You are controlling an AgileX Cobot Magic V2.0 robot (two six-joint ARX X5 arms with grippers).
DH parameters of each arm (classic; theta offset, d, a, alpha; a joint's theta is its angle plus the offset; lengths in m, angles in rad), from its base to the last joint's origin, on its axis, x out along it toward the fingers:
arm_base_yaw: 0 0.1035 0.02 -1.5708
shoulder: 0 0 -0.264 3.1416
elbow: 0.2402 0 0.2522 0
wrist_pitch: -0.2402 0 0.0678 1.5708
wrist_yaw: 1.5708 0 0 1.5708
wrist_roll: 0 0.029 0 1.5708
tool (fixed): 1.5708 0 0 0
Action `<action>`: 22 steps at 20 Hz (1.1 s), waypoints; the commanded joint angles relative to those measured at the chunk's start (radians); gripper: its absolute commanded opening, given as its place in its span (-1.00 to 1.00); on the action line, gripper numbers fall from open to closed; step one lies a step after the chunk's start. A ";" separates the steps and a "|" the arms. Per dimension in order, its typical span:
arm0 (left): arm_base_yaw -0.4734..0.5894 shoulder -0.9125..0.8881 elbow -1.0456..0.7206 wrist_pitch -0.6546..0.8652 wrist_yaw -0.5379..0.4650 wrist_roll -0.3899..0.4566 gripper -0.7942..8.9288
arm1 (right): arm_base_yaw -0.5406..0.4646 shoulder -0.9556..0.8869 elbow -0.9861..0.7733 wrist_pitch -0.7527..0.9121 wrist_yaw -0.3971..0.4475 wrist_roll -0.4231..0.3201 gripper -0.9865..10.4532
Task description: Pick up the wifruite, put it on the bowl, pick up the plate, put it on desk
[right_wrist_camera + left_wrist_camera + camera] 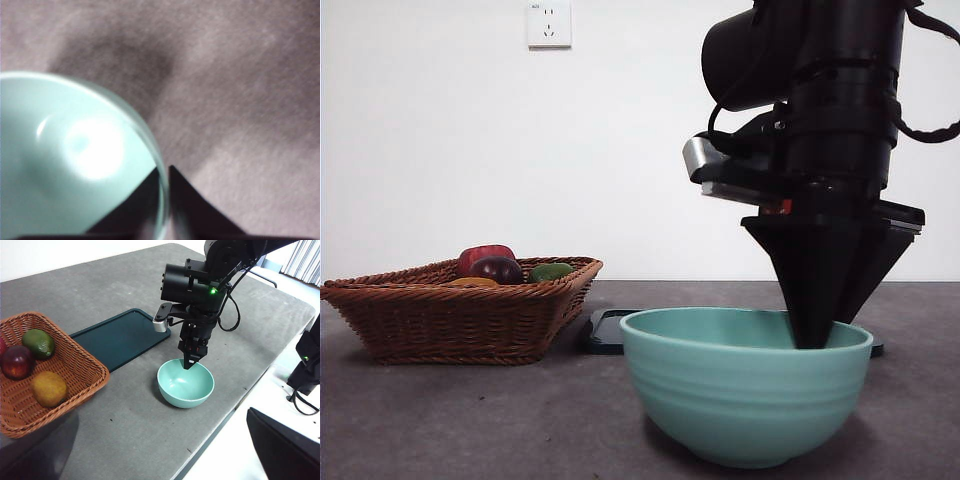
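Right gripper (812, 335) down at the bowl (745, 395), jaws closed on its rim, one inside, one outside. Bowl standing on the grey bench (125, 285), just beside a dark tray (120, 337). Wifruite (49, 388) lying in the wicker basket (75, 365) with a green fruit (38, 343) and a dark red one (17, 362). Left jaws: open.

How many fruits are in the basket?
4, all in the basket: a green one at the far side, a dark red-purple one beside it, the orange-brown wifruite nearest, and a red one cut off at the left wrist view's edge. More may be hidden.
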 commanded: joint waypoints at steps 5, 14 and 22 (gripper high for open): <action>-0.006 0.002 0.010 0.011 0.005 0.005 0.45 | 0.009 -0.066 0.002 0.000 0.050 0.032 -0.03; -0.006 0.002 0.010 0.012 0.005 0.005 0.45 | 0.004 -0.611 0.002 -0.142 0.079 0.042 0.16; -0.006 0.002 0.010 0.012 0.006 0.005 0.45 | 0.004 -1.110 0.002 -0.270 0.078 0.044 0.15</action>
